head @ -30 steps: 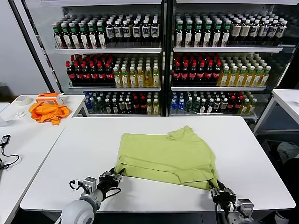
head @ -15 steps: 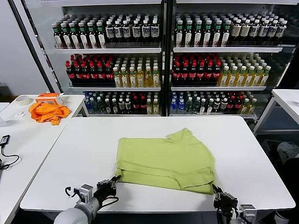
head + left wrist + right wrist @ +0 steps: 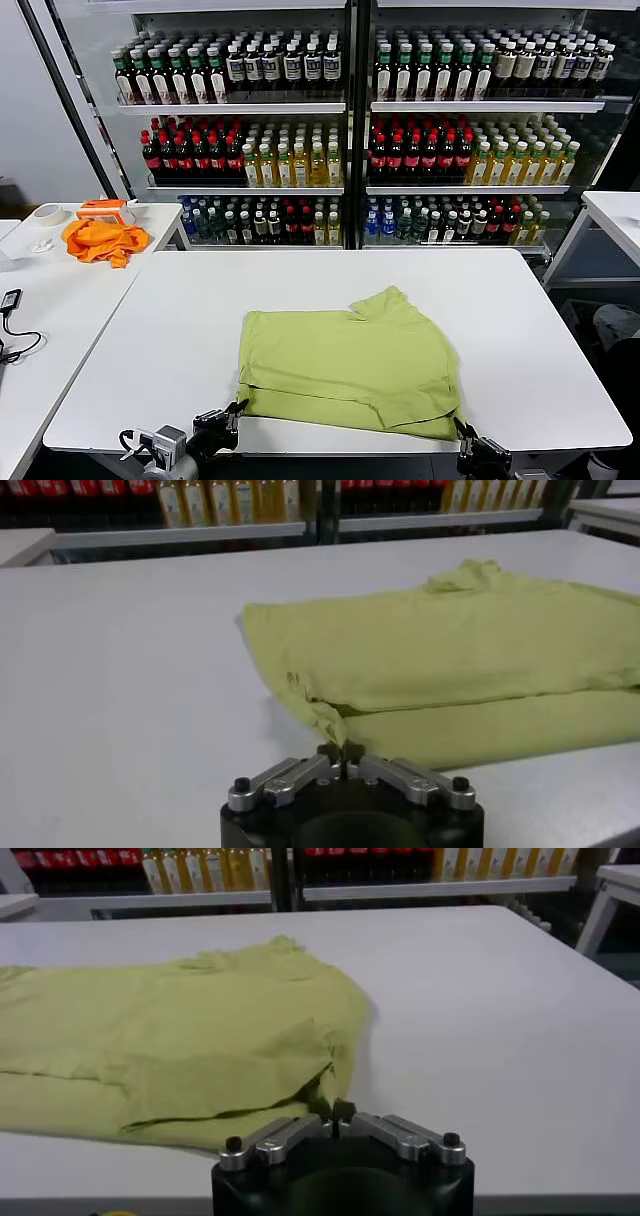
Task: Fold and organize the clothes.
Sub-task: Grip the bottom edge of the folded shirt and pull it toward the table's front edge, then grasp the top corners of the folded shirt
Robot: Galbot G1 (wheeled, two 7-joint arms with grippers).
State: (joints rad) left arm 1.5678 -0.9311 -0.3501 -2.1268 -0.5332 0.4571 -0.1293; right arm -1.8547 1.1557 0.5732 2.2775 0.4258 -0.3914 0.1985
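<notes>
Near table (image 3: 150,330) edge, both tools seemingly pinch T-shirt (image 3: 345,355) corners

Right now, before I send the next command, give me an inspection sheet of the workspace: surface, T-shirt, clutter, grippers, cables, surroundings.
Surface: white table, flat.
Job's things: yellow-green T-shirt, folded over itself, near the front edge.
Clutter: nothing seen on this table.
Grippers: left gripper shut on the T-shirt's near left corner; right gripper shut on its near right corner; both at the front edge.
Cables: black cable with adapter on the left side table.
Surroundings: orange cloth and tape roll on that side table; drinks fridge behind.
</notes>
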